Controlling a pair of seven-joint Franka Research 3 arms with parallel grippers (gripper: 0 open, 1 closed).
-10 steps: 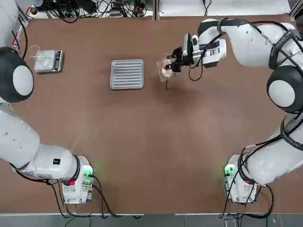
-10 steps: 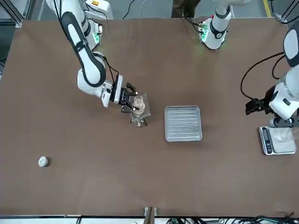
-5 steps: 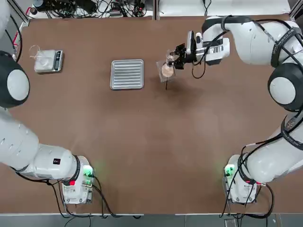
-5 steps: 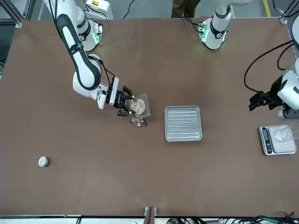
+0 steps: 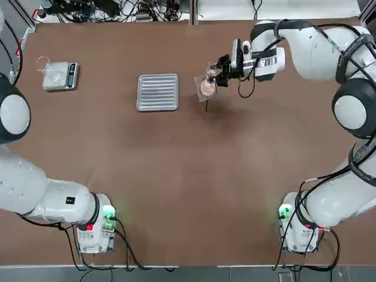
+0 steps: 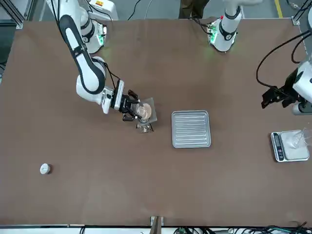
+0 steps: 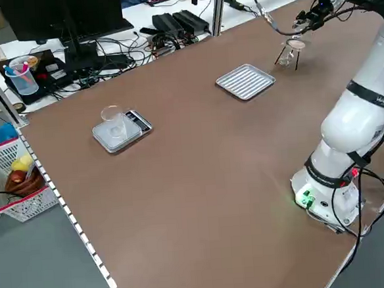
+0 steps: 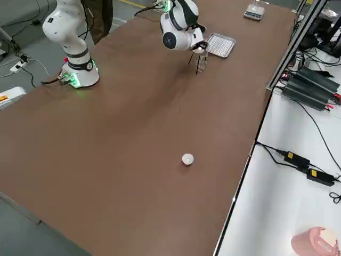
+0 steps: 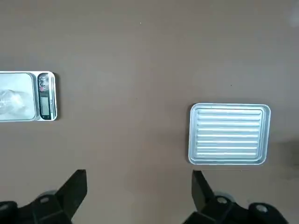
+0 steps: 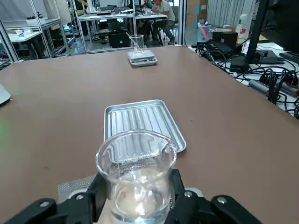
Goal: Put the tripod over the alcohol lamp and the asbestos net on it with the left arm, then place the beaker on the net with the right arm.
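Right gripper (image 10: 135,205) clamped on beaker (image 10: 136,175), holding it over net (image 5: 205,88) atop tripod (image 6: 145,127), far centre of table (image 5: 188,176), just right of tray (image 5: 158,91). Lamp under net (hard to make out). Left gripper (image 9: 138,193) fingers spread wide, empty, raised over far left near scale (image 9: 28,96).

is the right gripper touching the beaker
Touching. The right wrist view shows the right gripper with its fingers pressed against both sides of the beaker.
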